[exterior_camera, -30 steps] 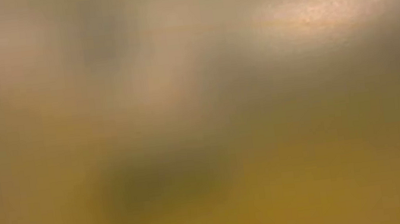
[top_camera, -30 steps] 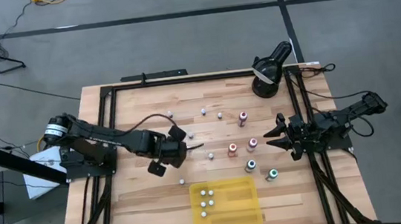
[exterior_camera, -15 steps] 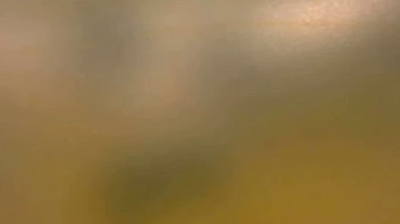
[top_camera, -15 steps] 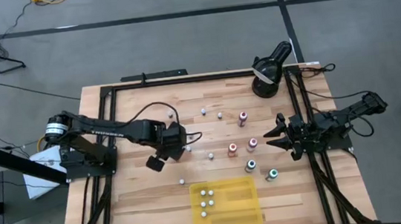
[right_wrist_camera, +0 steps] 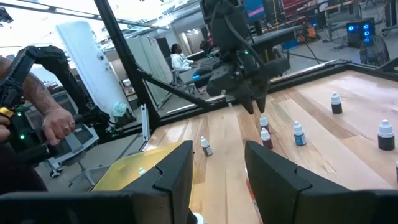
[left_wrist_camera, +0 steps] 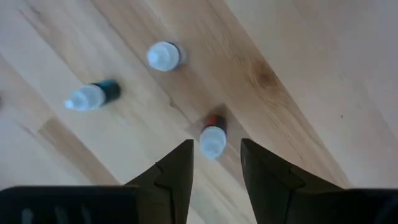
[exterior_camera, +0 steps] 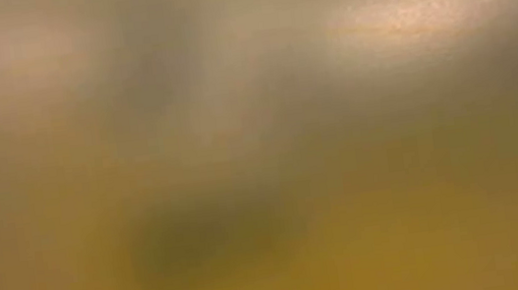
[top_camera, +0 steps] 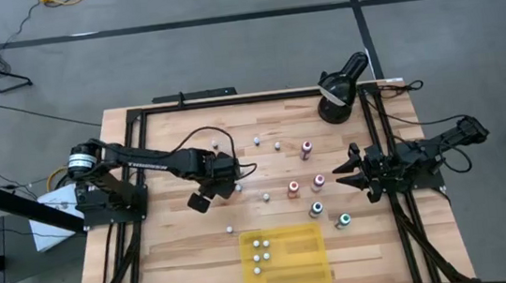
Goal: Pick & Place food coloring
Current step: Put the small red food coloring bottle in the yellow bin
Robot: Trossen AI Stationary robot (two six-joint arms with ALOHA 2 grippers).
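Note:
Several tiny food coloring bottles stand scattered on the wooden table [top_camera: 180, 253], among them coloured-cap ones [top_camera: 306, 148] [top_camera: 317, 209]. A few white-capped bottles [top_camera: 261, 254] sit in the yellow tray [top_camera: 295, 269]. My left gripper [top_camera: 223, 170] hangs open at the table's middle, pointing down. A red bottle with a white cap [left_wrist_camera: 213, 134] stands upright on the wood just ahead of my left gripper [left_wrist_camera: 216, 145], untouched. Two more bottles [left_wrist_camera: 165, 56] [left_wrist_camera: 93, 95] stand beyond it. My right gripper [top_camera: 343, 172] waits open at the right edge.
A black lamp-like device [top_camera: 337, 90] stands at the far right corner. Black frame rails [top_camera: 138, 125] run along the table's sides. In the right wrist view a person's hand [right_wrist_camera: 59, 124] and a seated person [right_wrist_camera: 180, 59] show beyond the table. Bare wood lies at the near left.
My left gripper has swung toward the table's far edge and sunk lower, coming over a bottle at the table's middle. Its fingers stay open. No bottle has moved.

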